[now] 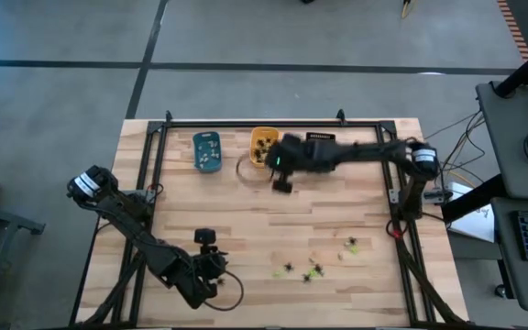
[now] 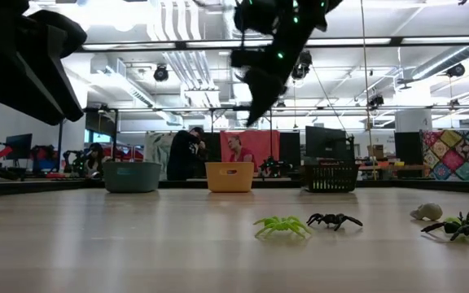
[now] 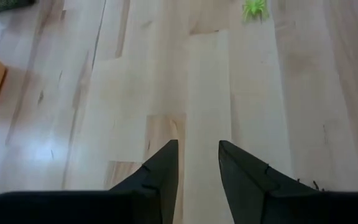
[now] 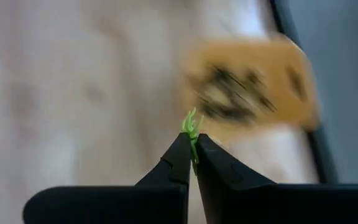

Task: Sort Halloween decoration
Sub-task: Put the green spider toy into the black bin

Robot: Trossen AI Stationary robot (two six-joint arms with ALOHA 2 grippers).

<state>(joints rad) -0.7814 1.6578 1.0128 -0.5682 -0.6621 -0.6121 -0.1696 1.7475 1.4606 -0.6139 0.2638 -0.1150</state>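
Note:
My right gripper is shut on a tiny yellow-green spider figure. It hangs above the table just in front of the orange tray, high up in the low view. More spider decorations lie on the wood at the near right: green, black, pale and a dark-and-green pair. My left gripper stands open over bare wood at the near left, with nothing between its fingers. My right gripper pinches the yellow-green spider between its two fingertips. The spider's legs stick out past the tips. The fingers slant downward, and the spider is lifted clear of the table.
Three small trays stand in a row along the far edge: blue, orange, and black, the black one partly under my right arm. A black frame rail borders the table. One green spider lies ahead of my left gripper.

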